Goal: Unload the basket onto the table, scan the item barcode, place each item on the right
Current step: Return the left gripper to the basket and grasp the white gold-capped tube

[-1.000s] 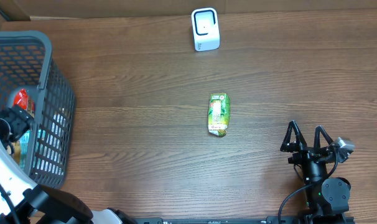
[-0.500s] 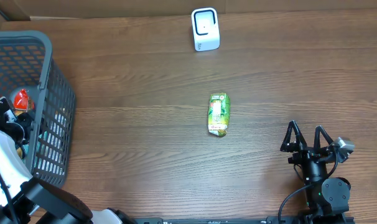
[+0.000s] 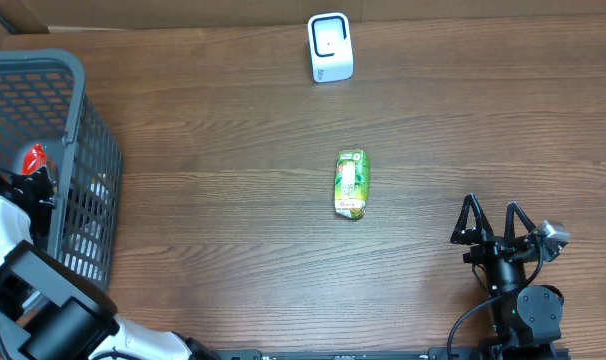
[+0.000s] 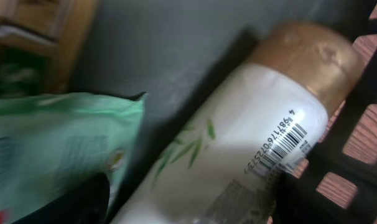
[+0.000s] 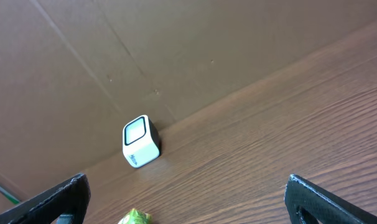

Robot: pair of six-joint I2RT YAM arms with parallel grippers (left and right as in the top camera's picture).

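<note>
A white bottle [image 4: 238, 155] with a gold cap [image 4: 307, 56] and a printed barcode [image 4: 279, 149] lies on the floor of the grey basket [image 3: 78, 120]. My left gripper [image 4: 188, 202] is down inside the basket [image 3: 31, 190], open, with one dark finger [image 4: 70, 205] on each side of the bottle. The right-hand finger looks close to the bottle; a gap shows on the left. The white scanner [image 3: 330, 47] stands at the far edge of the table. My right gripper [image 3: 493, 228] rests open near the front right, holding nothing.
A green pouch [image 4: 51, 143] lies beside the bottle in the basket, and a red item [image 3: 33, 155] shows through its open top. A green packet [image 3: 351, 183] lies mid-table. The basket wall [image 4: 356, 155] is close on the bottle's right. The scanner [image 5: 140, 150] faces the right wrist.
My left arm has sunk deeper into the basket and its jaws have narrowed a little. The right arm, packet and scanner have not moved.
</note>
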